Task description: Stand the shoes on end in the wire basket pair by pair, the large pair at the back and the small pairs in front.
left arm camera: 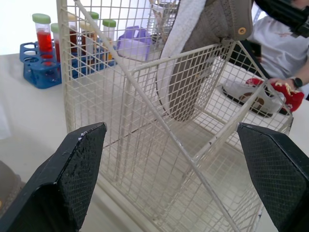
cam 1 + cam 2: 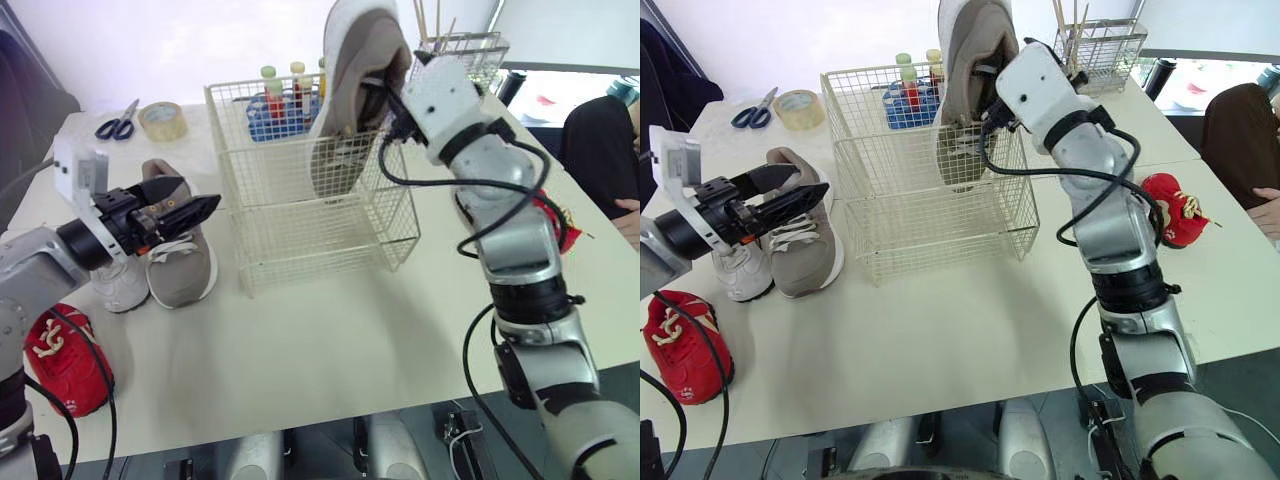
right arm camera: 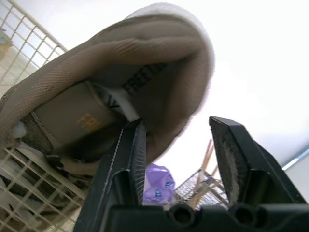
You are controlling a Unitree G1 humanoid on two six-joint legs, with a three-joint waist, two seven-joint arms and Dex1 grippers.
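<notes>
With left gripper (image 2: 200,198) and right gripper (image 3: 177,123) open, the large shoe (image 2: 350,90) is judged stood at the wire basket's (image 2: 320,230) far side; its mate (image 2: 180,260) at left is required next.

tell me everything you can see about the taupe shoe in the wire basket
The taupe shoe is a large mesh-looking sneaker with a thick white sole, padded collar and orange lettering inside. It stands on end in the wire basket, toe down, heel above the rim, sole toward the robot's left. Its heel collar sits between the open fingers of the right gripper, against one with a gap to the other. Whether the toe reaches the basket floor is unclear.
</notes>
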